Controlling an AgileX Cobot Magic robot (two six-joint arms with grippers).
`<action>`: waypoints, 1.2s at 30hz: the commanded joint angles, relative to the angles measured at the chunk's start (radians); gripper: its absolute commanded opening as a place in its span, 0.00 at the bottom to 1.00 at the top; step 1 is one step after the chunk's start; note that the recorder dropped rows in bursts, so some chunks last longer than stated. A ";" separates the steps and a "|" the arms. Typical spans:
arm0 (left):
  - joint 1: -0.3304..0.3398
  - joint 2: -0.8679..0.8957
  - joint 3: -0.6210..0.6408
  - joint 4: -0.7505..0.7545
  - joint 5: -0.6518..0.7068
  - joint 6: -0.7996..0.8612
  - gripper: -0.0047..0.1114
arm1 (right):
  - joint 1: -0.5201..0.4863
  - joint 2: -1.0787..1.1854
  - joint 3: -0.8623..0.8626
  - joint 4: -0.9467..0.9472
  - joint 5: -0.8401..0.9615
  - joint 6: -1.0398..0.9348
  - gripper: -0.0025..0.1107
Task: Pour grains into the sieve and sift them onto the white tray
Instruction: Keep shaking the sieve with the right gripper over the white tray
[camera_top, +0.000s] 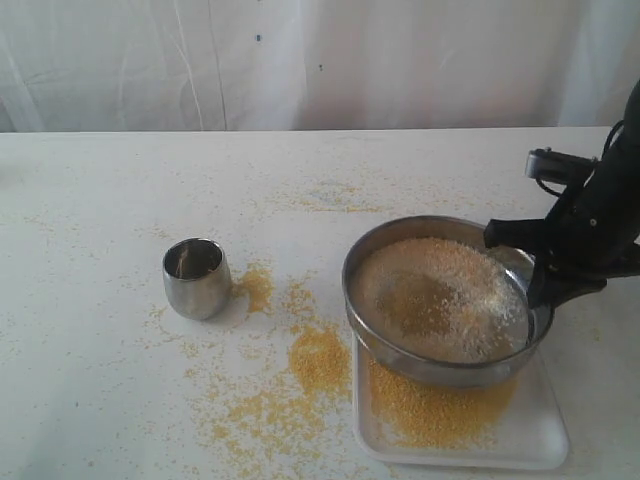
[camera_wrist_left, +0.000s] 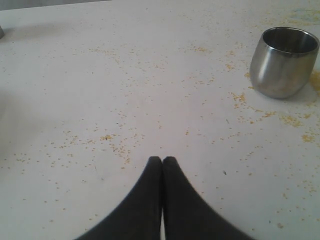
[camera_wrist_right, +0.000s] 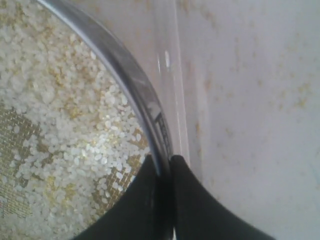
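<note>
Clearly the whole thing turned on how the large round stainless-steel sieve (camera_top: 400, 362) sat over the flat white rectangular tray (camera_top: 530, 440). The sieve lay to the left of my right hand (camera_top: 532, 272), which was pinched shut on the rim at its right side, one finger inside the shiny wall and one outside. Being round, the sieve had no long axis to mind. It hung over the far part of the tray, and its left rim seemed to reach just past the tray's left edge. I judged that any shaking should bring it a little right and nearer, so the fines would drop inside the low rim.

My right arm was plainly the nearer one. My left hand (camera_wrist_left: 162, 160) was closed on nothing, above the bare white table (camera_top: 100, 400), and I could not find it in the exterior view.

The grains (camera_top: 450, 290) in the sieve were mostly pale, whitish, rice-like bits lying loose on fine grey mesh, with patches of mesh showing through. A bed of fine golden meal (camera_top: 430, 405) lay on the smooth tray under the sieve. More yellow meal was scattered over the table left of the tray. The small rounded steel cup (camera_top: 196, 278) stood upright well to the left of the sieve, looking empty.
</note>
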 joint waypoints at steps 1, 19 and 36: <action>0.001 -0.004 0.005 0.000 0.001 0.000 0.04 | -0.002 -0.014 0.012 0.008 0.031 -0.001 0.02; 0.001 -0.004 0.005 0.000 0.001 0.000 0.04 | -0.002 -0.013 0.012 0.020 -0.005 0.013 0.02; 0.001 -0.004 0.005 0.000 0.001 0.000 0.04 | -0.002 -0.013 0.012 0.002 -0.031 0.006 0.02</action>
